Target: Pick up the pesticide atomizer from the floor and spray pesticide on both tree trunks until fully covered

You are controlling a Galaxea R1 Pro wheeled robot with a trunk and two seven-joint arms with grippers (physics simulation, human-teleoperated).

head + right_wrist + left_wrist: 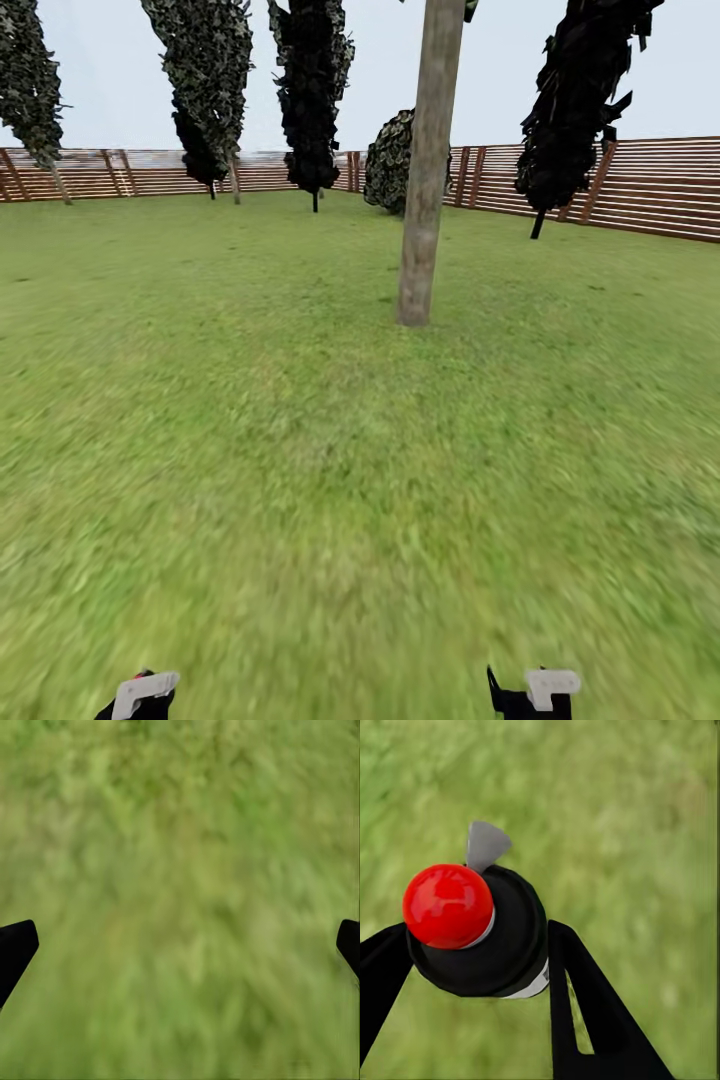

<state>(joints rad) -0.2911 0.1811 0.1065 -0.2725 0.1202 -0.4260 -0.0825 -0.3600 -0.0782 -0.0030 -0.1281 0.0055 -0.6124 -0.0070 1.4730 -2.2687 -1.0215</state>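
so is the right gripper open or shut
Open. In the right wrist view the right gripper has its two black fingertips far apart at opposite edges, with just grass between them.

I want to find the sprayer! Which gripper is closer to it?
Left. The left gripper is shut around the atomizer; the right gripper is open over bare grass.

No readable text, label or number anywhere

Dark thin-stemmed leafy trees (313, 95) along lawn's far edge — broad-leaved bush (392, 160) beside them.
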